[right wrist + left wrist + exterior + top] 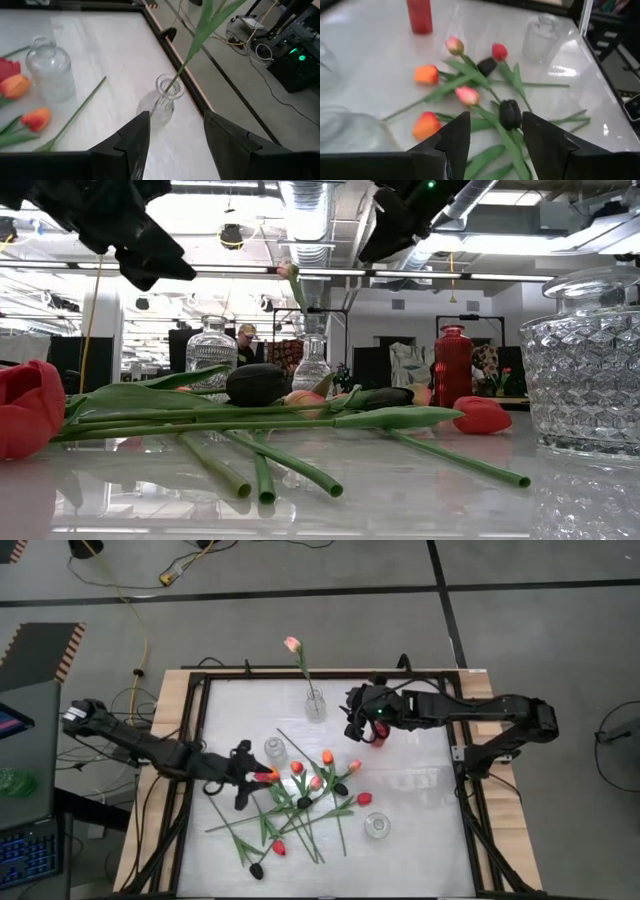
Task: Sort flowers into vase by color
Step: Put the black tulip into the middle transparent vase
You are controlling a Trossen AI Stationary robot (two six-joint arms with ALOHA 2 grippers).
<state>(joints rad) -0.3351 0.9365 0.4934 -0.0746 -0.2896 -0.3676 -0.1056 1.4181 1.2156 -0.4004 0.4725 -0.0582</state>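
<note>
Several tulips with orange, pink, red and black heads lie in a loose pile on the white table, stems crossing. One pink tulip stands with its stem in a small glass vase near the far edge. My left gripper hovers open at the pile's left side; in the left wrist view a black head lies just beyond its fingers. My right gripper is open above the table between that glass vase and the red vase, touching nothing.
A second glass vase stands left of the pile's far end, and a third stands near the right front. A dark frame borders the table. Bare tabletop lies at the far left and to the right of the pile.
</note>
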